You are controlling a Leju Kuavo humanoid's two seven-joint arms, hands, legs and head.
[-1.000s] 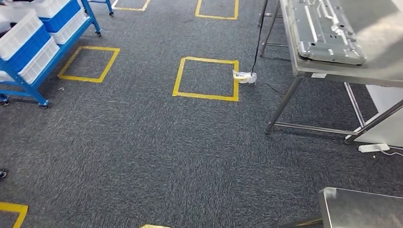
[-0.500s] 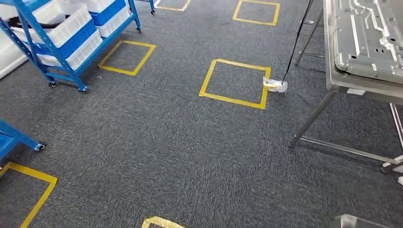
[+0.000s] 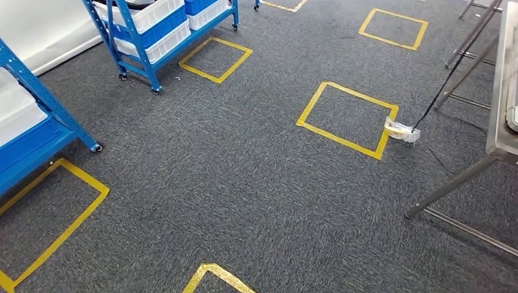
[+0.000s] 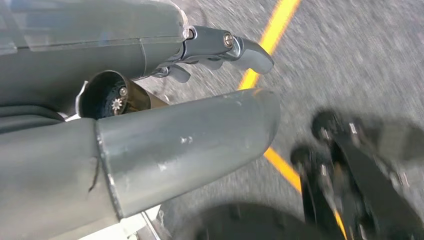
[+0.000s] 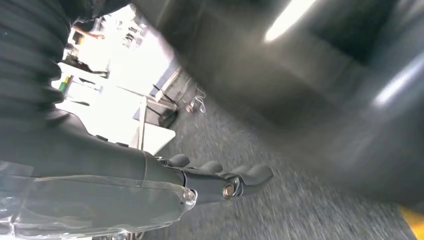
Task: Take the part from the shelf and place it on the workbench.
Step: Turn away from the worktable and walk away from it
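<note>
Head view: a blue shelf (image 3: 143, 36) on castors stands at the far left and carries white and blue bins (image 3: 160, 13). A second blue shelf (image 3: 36, 122) stands nearer, at the left edge. Yellow tape squares (image 3: 347, 119) mark the grey carpet (image 3: 232, 183). The metal desk (image 3: 502, 122) shows its edge and several legs at the right. A black cable (image 3: 440, 97) runs down to a taped bundle (image 3: 400, 130) on the floor beside one square. I cannot make out the part on either shelf or on the desk.

Left wrist view: my left hand (image 4: 220, 50) hangs above carpet and yellow tape. My fingers (image 4: 247, 52) lie extended and released, holding nothing.

Right wrist view: my right hand (image 5: 220, 182) hangs over the carpet, the picture blurred. My fingers (image 5: 250, 175) lie extended and apart, holding nothing.
</note>
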